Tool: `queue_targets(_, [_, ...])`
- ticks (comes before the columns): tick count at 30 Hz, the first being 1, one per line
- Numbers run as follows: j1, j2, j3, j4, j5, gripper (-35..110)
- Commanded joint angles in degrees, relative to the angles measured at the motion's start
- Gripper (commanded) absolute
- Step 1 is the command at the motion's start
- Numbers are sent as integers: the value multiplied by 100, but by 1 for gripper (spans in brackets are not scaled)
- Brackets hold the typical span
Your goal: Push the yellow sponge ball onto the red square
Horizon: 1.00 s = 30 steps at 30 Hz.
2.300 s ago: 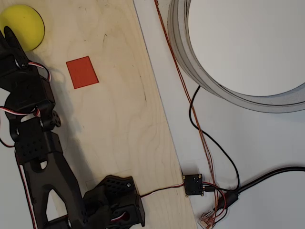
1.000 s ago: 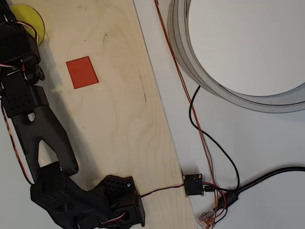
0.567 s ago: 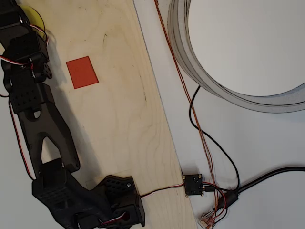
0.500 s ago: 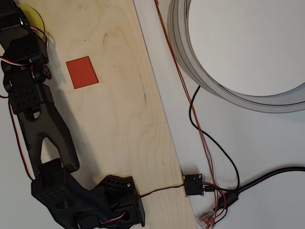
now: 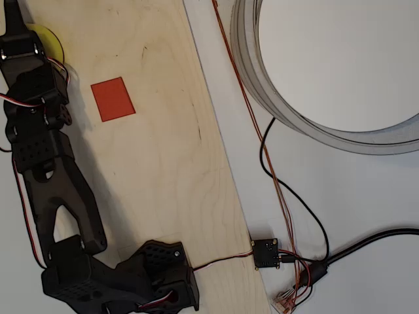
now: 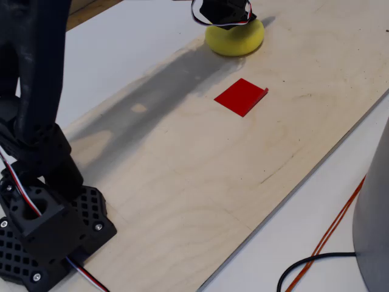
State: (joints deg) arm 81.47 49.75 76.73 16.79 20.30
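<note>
Reaching over yellow sponge ball (image 6: 236,38) | gripper (image 5: 13,18) above | red square (image 5: 112,99) apart

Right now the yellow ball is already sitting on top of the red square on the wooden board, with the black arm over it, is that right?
Not quite. The yellow sponge ball is not on the red square; it lies apart from it on the wooden board, with bare wood between them, as the fixed view shows. The black arm does reach over the ball.
</note>
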Motion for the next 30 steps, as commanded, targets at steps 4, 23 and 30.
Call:
queue_targets(4, [-290,545,624,114,132,30])
queue_targets(23, [-308,1582,1951,114,167,30])
queue_targets(30, [-299,1907,2329,114,132,30])
